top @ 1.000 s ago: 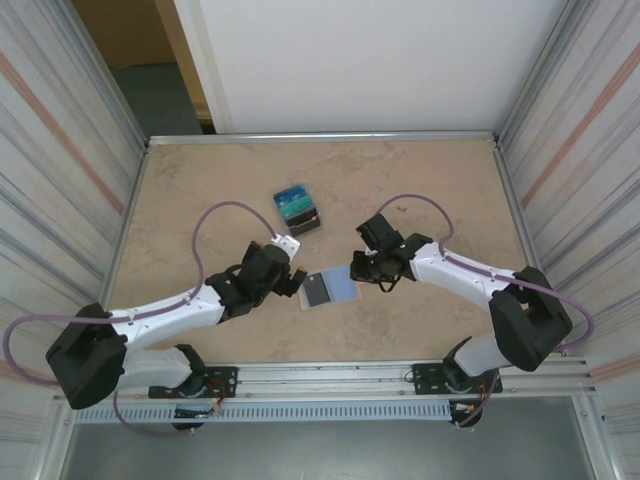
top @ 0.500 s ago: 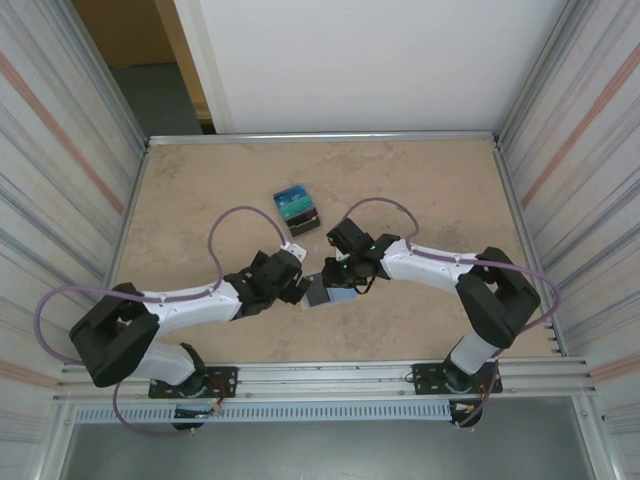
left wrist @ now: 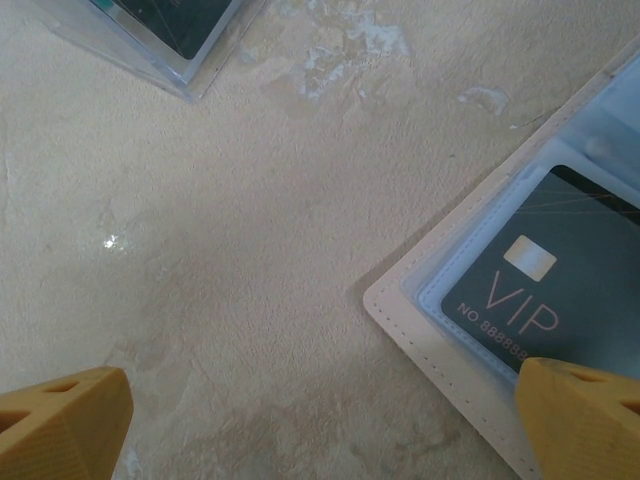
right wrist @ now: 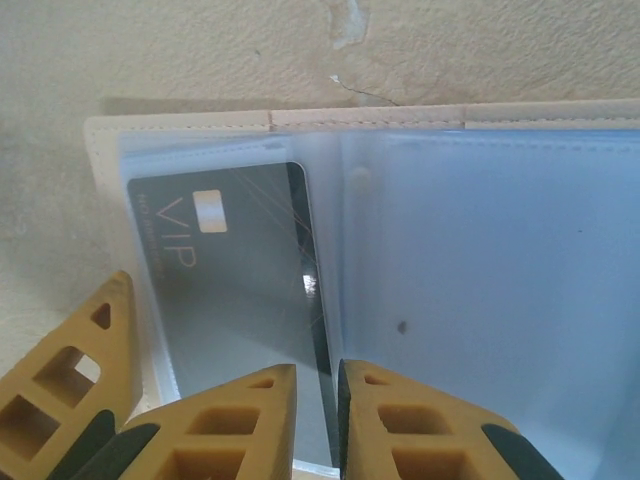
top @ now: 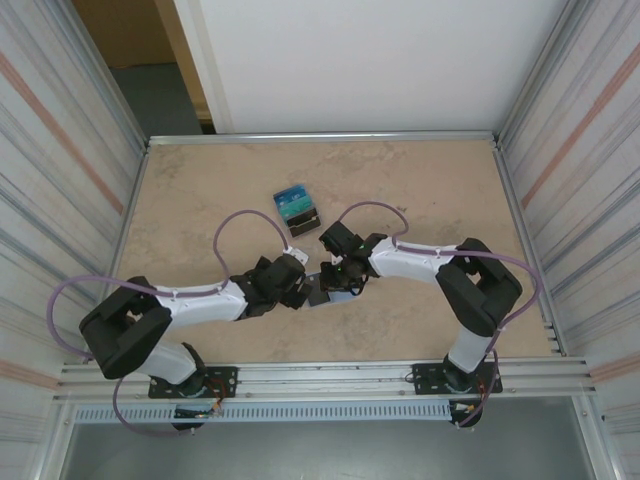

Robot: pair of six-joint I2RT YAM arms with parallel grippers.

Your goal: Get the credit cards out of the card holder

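Note:
The card holder (top: 322, 293) lies open on the table, beige outside and pale blue inside (right wrist: 480, 260). A dark credit card (right wrist: 230, 290) marked VIP sits in its left sleeve, a darker strip of its right edge bare. My right gripper (right wrist: 317, 385) is shut to a thin slit right above that edge (top: 335, 282); I cannot tell whether it touches. My left gripper (left wrist: 325, 400) stands wide open at the holder's left corner (left wrist: 450, 350), its right finger over the card's corner (left wrist: 560, 280). One left finger (right wrist: 70, 370) appears beside the holder in the right wrist view.
A small pile of blue, teal and dark cards (top: 297, 210) lies on the table just behind the holder, its corner at the top left of the left wrist view (left wrist: 180, 20). Metal rails edge the beige table (top: 200, 180); striped walls stand on both sides.
Both arms have closed in on the holder. The right gripper slid left from its right edge to over its middle. The left gripper moved right to its left edge.

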